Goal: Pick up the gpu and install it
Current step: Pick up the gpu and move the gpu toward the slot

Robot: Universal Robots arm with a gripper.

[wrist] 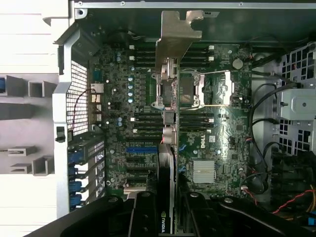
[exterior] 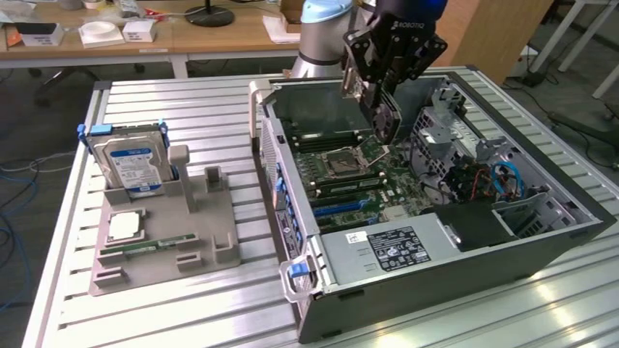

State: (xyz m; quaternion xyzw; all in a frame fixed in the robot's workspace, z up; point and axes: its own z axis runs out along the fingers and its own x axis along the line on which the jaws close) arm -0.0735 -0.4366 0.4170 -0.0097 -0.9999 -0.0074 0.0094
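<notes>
Gpu (exterior: 386, 117): thin flat dark circuit card w/ bare silver metal bracket (wrist: 176, 34) at one end; hangs in air over the open dark-grey metal computer case (exterior: 435, 290), above the green motherboard (wrist: 118, 98), not touching it; edge-on in wrist view, slim as a blade, small green logo near the grip; tilted in exterior view, not square to board.

Black two-finger gripper (exterior: 377, 90) pinches it; jaws narrow, one pad on each flat face.

Step in hand, my read: pick-up done, card over case, lining up for install; not seated yet.

Next move calls for, I'd judge: turning the card, since its length runs across the blue expansion slot (wrist: 142, 149), not along it; bracket end toward case wall w/ blue clips (exterior: 281, 190); lower edge level over slot; skewed approach could catch the silver cpu socket frame (wrist: 192, 94) or cables.
</notes>
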